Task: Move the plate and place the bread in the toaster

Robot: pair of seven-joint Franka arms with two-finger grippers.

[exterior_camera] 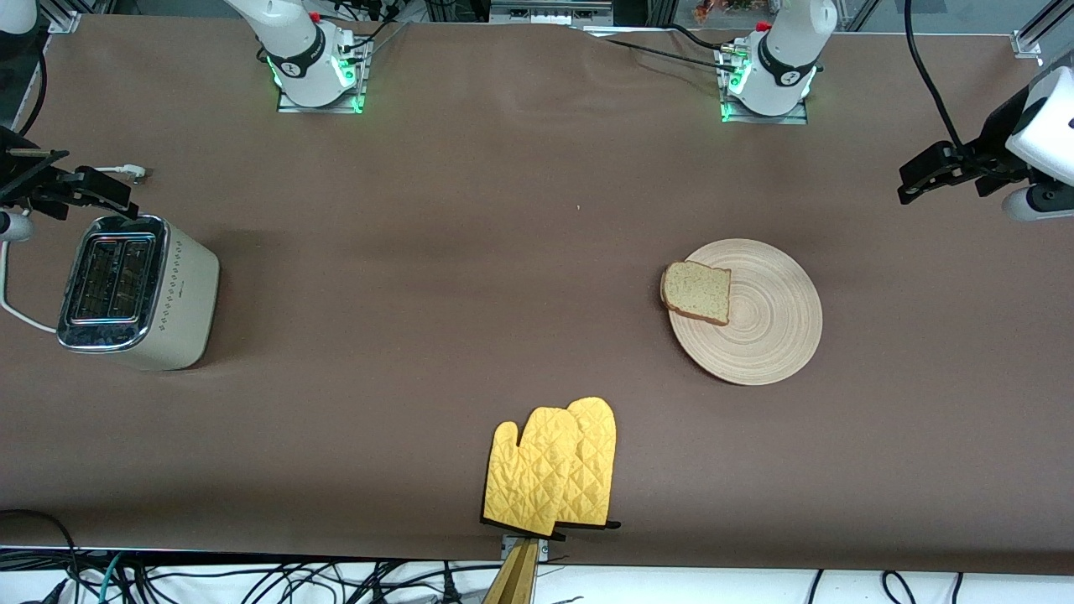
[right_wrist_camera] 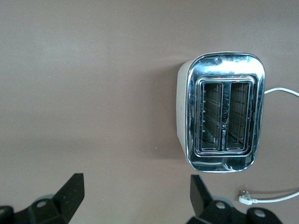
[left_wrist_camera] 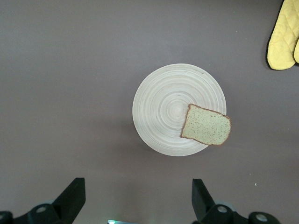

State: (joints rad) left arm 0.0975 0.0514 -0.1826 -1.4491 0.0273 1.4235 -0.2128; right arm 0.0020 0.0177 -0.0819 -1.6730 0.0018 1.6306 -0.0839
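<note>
While the bread (exterior_camera: 696, 292) overhangs the wooden plate (exterior_camera: 768, 335) at ten o'clock, the left claw (left_wrist_camera: 138, 198), fingers apart, hangs nearest; the right claw (right_wrist_camera: 135, 196), likewise apart, waits by the toaster (exterior_camera: 134, 289).

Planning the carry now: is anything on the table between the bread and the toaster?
Nothing visible. The bread lies on the plate; bare table runs to the toaster. The oven mitts lie nearer the camera, off that line.
</note>
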